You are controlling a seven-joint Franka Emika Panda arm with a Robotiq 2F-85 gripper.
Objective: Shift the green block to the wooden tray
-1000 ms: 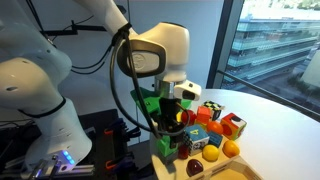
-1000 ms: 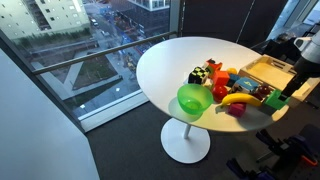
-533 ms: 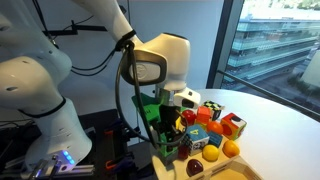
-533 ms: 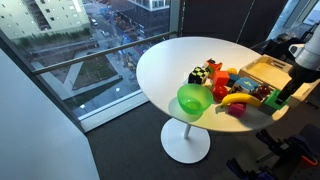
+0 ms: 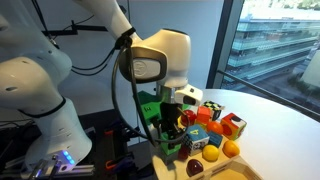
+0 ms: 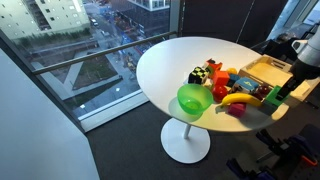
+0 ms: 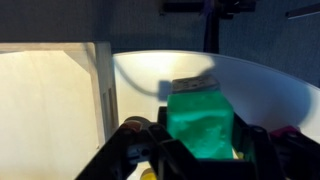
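Observation:
The green block (image 7: 200,122), a small light-green cube, fills the middle of the wrist view between my gripper's (image 7: 201,140) black fingers (image 7: 150,143), which press on both of its sides. The gripper is shut on it. The wooden tray (image 7: 50,110), pale with a raised rim, lies just left of the block on the white table (image 7: 275,90). In an exterior view the block (image 6: 272,97) shows as a green patch at the gripper (image 6: 280,95), close beside the tray (image 6: 262,70) at the table's edge. In an exterior view the gripper (image 5: 172,124) reaches down among the toys.
A bright green bowl (image 6: 193,99) stands near the table's front edge, with a banana (image 6: 235,99) beside it. Coloured toy blocks (image 5: 215,122) and small round fruits (image 5: 231,148) crowd around the gripper. The robot's white base (image 5: 40,100) stands off the table.
The jaws have closed from open onto the green block. The arm has hardly moved.

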